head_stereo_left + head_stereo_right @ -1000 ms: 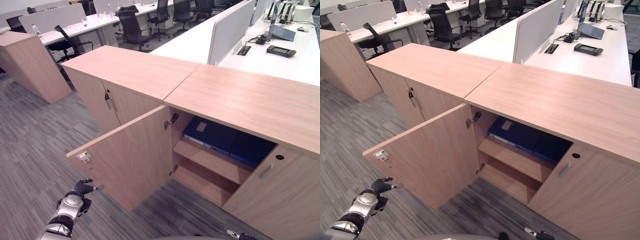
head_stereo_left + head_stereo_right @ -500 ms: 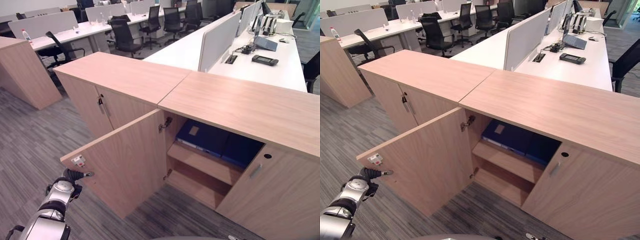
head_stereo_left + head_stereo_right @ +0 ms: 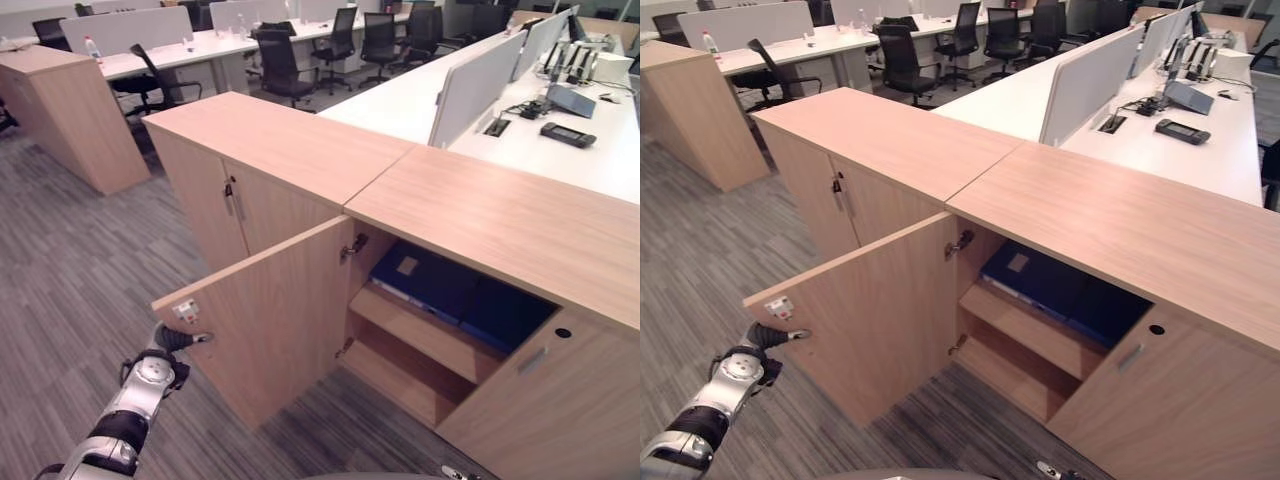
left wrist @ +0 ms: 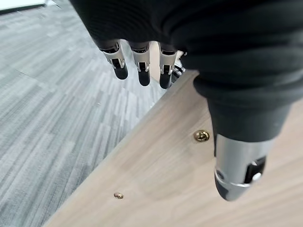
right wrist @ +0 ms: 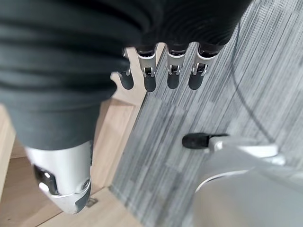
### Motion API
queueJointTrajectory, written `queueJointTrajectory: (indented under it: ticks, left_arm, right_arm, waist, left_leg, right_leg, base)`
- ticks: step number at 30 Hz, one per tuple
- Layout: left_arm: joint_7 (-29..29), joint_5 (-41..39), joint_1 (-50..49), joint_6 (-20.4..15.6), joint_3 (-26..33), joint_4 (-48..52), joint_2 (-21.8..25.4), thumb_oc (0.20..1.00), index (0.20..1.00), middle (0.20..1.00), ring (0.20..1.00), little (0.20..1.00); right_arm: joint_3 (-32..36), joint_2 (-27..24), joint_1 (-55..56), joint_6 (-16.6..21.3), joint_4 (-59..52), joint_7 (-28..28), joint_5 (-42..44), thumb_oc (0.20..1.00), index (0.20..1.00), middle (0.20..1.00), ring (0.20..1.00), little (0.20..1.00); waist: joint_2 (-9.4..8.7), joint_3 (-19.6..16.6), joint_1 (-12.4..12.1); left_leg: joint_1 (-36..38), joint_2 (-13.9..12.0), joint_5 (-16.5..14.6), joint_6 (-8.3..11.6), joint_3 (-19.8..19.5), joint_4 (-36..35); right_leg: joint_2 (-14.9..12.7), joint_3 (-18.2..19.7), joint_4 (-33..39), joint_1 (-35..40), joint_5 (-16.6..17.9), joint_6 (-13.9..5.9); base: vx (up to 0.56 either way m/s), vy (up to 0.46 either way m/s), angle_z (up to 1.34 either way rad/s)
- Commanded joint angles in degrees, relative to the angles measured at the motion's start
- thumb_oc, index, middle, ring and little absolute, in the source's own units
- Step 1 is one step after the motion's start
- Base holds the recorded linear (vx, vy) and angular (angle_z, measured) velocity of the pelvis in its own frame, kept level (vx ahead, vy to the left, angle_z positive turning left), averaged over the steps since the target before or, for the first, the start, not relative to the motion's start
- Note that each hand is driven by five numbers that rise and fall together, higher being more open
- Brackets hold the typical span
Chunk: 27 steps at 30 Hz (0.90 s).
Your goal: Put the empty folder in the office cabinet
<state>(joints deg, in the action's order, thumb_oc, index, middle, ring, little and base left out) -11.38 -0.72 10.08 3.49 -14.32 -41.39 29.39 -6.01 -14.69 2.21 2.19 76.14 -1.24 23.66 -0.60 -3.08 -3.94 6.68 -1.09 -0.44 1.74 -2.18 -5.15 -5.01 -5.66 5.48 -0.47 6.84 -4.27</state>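
- The whole picture has shifted since half a second ago, so the camera moved; the cabinet door (image 3: 262, 318) stands open as before.
- The left hand (image 3: 160, 362) has stayed at the outer edge of this door, low beside the white latch plate (image 3: 186, 311).
- Its fingers (image 4: 142, 64) are straight and relaxed and hold nothing.
- The right hand (image 5: 71, 71) hangs over the grey carpet (image 5: 199, 118), its fingers also loose and empty.
- The blue folder (image 3: 432, 283) lies on the upper shelf (image 3: 425, 335) inside the cabinet (image 3: 480, 215).

folders (image 3: 455, 290) on cabinet's (image 3: 500, 215) upper shelf, apparently flat, door (image 3: 265, 320) left
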Motion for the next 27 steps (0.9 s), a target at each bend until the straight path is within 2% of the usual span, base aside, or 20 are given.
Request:
queueJointTrajectory:
  ticks: [1,4,5,7,10,17,22,27]
  left_arm:
    - [9.9,1.6,12.1,-10.4,-14.1,2.9,-13.0,1.000,1.000,1.000,1.000,1.000]
    - [11.3,3.4,13.1,-11.3,-20.1,6.8,-15.3,1.000,1.000,1.000,1.000,1.000]
    - [11.8,5.4,14.3,-12.1,-23.4,9.0,-16.3,1.000,1.000,1.000,1.000,1.000]
    - [12.2,6.9,15.3,-12.5,-25.7,11.8,-16.2,1.000,1.000,1.000,1.000,1.000]
    - [13.8,5.9,15.8,-12.5,-27.1,14.4,-15.6,1.000,1.000,1.000,1.000,1.000]
    - [17.0,5.1,14.2,-12.1,-26.8,16.4,-14.0,1.000,1.000,1.000,1.000,1.000]
    - [20.1,4.2,12.4,-11.5,-27.1,17.5,-13.4,1.000,1.000,1.000,1.000,1.000]
    - [21.7,3.1,13.1,-11.7,-28.3,19.1,-13.5,1.000,1.000,1.000,1.000,1.000]
  right_arm:
    - [0.1,0.2,-4.0,1.6,1.4,1.5,2.9,1.000,1.000,1.000,1.000,1.000]
    - [0.3,0.7,-4.8,2.1,1.7,2.3,4.4,1.000,1.000,1.000,1.000,1.000]
    - [0.8,1.1,-4.9,2.7,1.7,2.9,6.6,1.000,1.000,1.000,1.000,1.000]
    - [2.8,1.0,-4.9,3.6,1.5,3.8,10.8,1.000,1.000,1.000,1.000,1.000]
    - [4.6,0.6,-4.0,3.4,2.6,3.8,12.6,1.000,1.000,1.000,1.000,1.000]
    - [9.9,-2.0,1.9,1.4,8.1,3.5,10.0,1.000,1.000,1.000,1.000,1.000]
    - [12.7,-2.3,4.6,0.2,11.1,2.9,10.5,1.000,1.000,1.000,1.000,1.000]
    - [12.3,-1.9,4.8,-0.6,12.5,2.3,10.5,1.000,1.000,1.000,1.000,1.000]
  waist:
    - [-0.79,-0.1,7.3]
    - [-0.77,0.4,7.6]
    - [-0.92,0.8,8.0]
    - [-0.92,1.1,8.3]
    - [-0.95,1.4,8.7]
    - [-1.24,2.3,10.1]
    - [-1.71,3.3,10.9]
    - [-2.18,3.7,11.8]
  left_leg:
    - [-2.2,1.1,-2.7,0.46,2.9,0.2]
    - [-2.5,1.3,-2.8,0.26,2.7,0.2]
    - [-3.1,1.5,-2.2,0.11,2.6,0.2]
    - [-3.3,1.7,-2.3,-0.03,2.6,0.2]
    - [-3.4,1.8,-2.4,-0.16,2.8,0.2]
    - [-3.9,2.2,-2.7,-0.49,3.4,0.2]
    - [-4.9,2.3,-2.6,-0.70,4.2,0.2]
    - [-5.4,2.3,-2.8,-0.98,5.9,0.2]
  right_leg:
    - [-0.5,-0.7,-0.5,2.3,-5.8,-4.72]
    - [-0.7,-0.6,-0.5,2.1,-5.7,-4.80]
    - [-0.9,-0.5,-0.5,1.5,-5.0,-4.80]
    - [-0.9,-0.2,-0.5,1.2,-4.9,-4.86]
    - [-0.9,0.0,-0.5,0.8,-4.7,-4.99]
    - [-1.2,0.5,-0.5,-0.1,-4.1,-5.40]
    - [-1.2,1.2,-0.5,-1.5,-3.3,-5.65]
    - [-0.9,2.6,-0.5,-3.0,-2.6,-5.94]
  base:
    - [-0.02,0.010,0.20]
    - [-0.03,0.007,0.21]
    - [-0.06,0.004,0.41]
    - [-0.04,0.007,0.43]
    - [-0.01,0.003,0.17]
    - [-0.02,0.019,0.04]
    - [-0.06,0.024,-0.78]
    - [-0.04,0.024,-0.64]
